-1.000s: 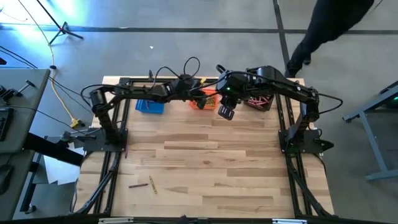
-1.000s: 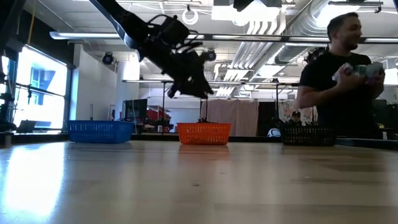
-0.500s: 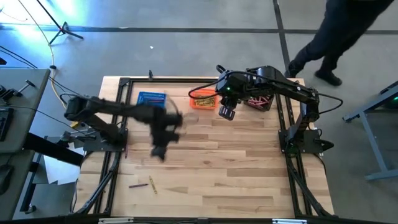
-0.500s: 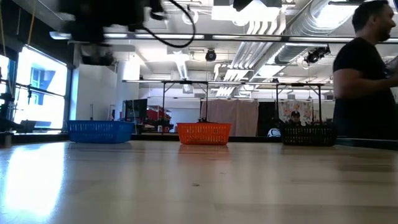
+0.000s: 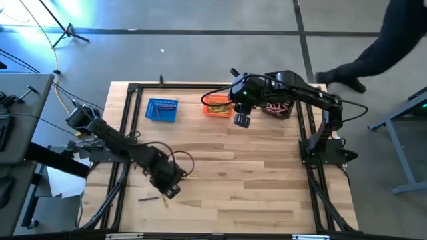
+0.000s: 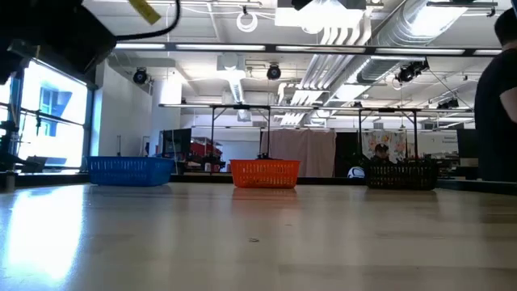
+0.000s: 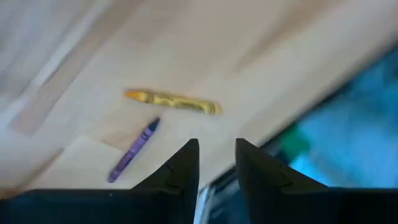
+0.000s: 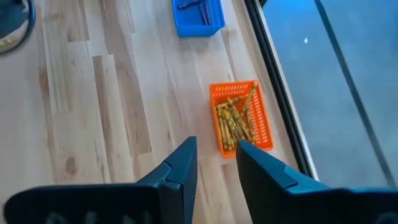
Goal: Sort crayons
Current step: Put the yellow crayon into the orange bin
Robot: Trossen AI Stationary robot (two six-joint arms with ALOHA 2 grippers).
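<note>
The left gripper, at lower left, is held slightly parted and empty above a yellow crayon and purple crayon. The right gripper, likewise parted and empty, is held by the orange basket.

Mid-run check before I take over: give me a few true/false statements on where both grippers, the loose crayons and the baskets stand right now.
1. Two crayons lie loose on the table, a yellow crayon and a purple crayon. True.
2. The left gripper hovers over the orange basket. False: it is at the near left of the table, by the loose crayons.
3. The orange basket holds yellow crayons. True.
4. The right gripper grips a crayon. False: its fingers are apart with nothing between them.
5. The blue basket is empty. False: a few dark crayons lie in it.
</note>
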